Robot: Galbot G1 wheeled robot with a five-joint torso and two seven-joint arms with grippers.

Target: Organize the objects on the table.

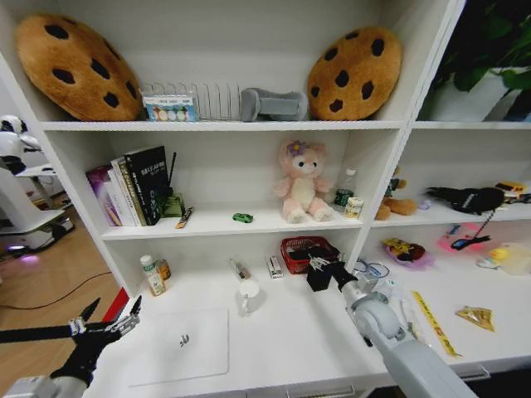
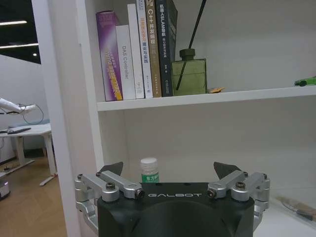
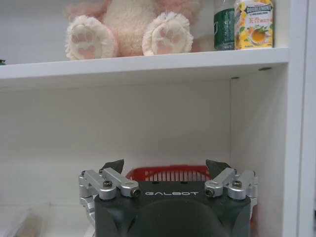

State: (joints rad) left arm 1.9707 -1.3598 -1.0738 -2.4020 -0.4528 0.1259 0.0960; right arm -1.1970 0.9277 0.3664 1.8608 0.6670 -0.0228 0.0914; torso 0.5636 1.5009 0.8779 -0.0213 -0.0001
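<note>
head view has the right gripper (image 1: 322, 267) spread apart with nothing in it, above the white surface (image 1: 290, 332) just in front of a red basket (image 1: 300, 246). the left gripper (image 1: 108, 319), also spread and bare, hovers at the surface's left front corner. a tiny green toy car (image 1: 242, 217) sits on the middle shelf beside a pink plush (image 1: 301, 182)
</note>
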